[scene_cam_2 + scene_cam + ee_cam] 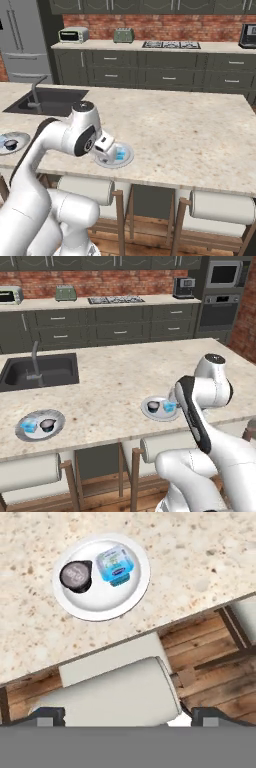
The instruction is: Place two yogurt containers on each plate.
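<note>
Two plates sit near the front edge of the island counter. The left plate holds a light blue yogurt container and a dark one. The right plate holds a dark container and a blue one, with my arm covering its right rim. In the hand view this plate lies at the upper left with the dark cup and the blue cup side by side. My gripper hangs open above and just off this plate, holding nothing.
A dark sink with a faucet lies at the counter's left. Pale cushioned stools stand under the counter's front edge over a wooden floor. Open stone counter stretches behind and to the right of the plates.
</note>
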